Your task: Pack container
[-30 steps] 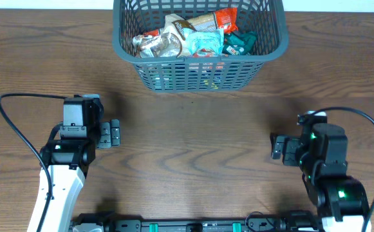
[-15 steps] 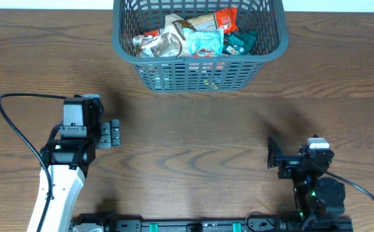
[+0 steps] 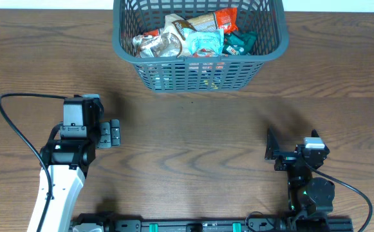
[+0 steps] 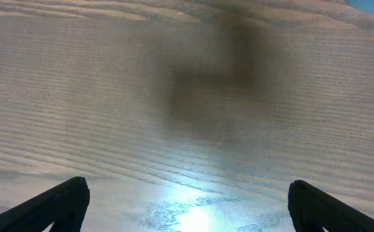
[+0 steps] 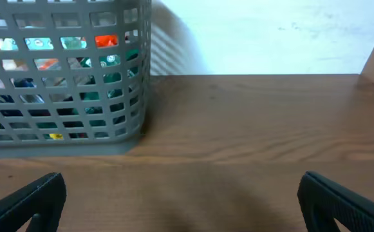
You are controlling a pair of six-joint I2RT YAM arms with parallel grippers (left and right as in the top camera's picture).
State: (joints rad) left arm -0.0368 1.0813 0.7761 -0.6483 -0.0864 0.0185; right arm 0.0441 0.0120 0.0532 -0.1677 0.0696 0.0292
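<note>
The container [image 3: 199, 58], a dark grey slatted basket, stands at the far middle of the table and holds several snack packets [image 3: 193, 32]. It also shows at the left of the right wrist view [image 5: 140, 77], with packets visible through the slats. My left gripper [image 3: 114, 133] is open and empty low over bare table at the left; its view [image 4: 187, 193] shows only wood between the fingers. My right gripper [image 3: 271, 149] is open and empty at the front right, facing the basket from well short of it [image 5: 183, 193].
A black cable [image 3: 13, 129] loops from the left arm over the table's left side. A pale wall rises behind the table's far edge in the right wrist view [image 5: 270, 32]. Brown wooden tabletop [image 3: 193, 142] lies between both grippers and the basket.
The right arm has drawn back toward the table's front edge and folded lower, its gripper staying about where it was. The left arm has not moved.
</note>
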